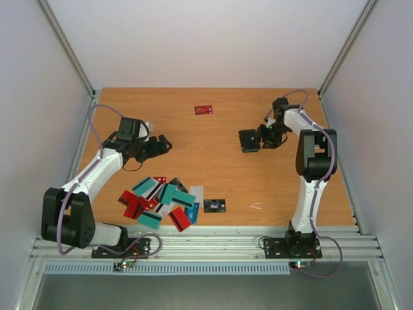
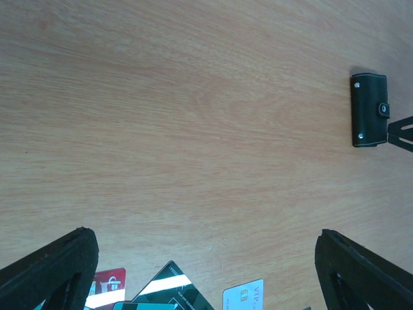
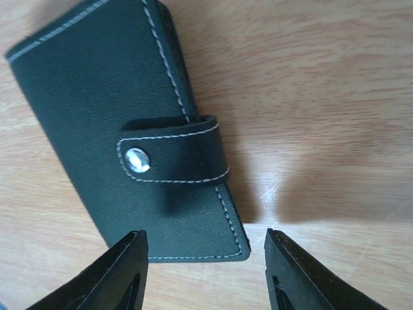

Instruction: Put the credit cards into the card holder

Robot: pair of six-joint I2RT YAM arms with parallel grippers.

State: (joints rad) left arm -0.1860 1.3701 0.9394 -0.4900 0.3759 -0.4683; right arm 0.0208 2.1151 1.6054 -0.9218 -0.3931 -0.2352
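The wooden table [image 1: 213, 171] carried it all. Down at the near left lay the heap of credit cards [image 1: 161, 201], teal, red and black, overlapping every which way, with a white card [image 1: 196, 192] flat at the heap's right edge. Just beside that, a black card [image 1: 215, 206] with white print lay alone on the wood. Far back, a single red card [image 1: 204, 110] sat well apart. Right of centre lay the card holder [image 1: 249, 140], flat, strap snapped shut. Near the front edge was a tiny pale scrap [image 1: 256, 206], possibly wire, too small to tell.
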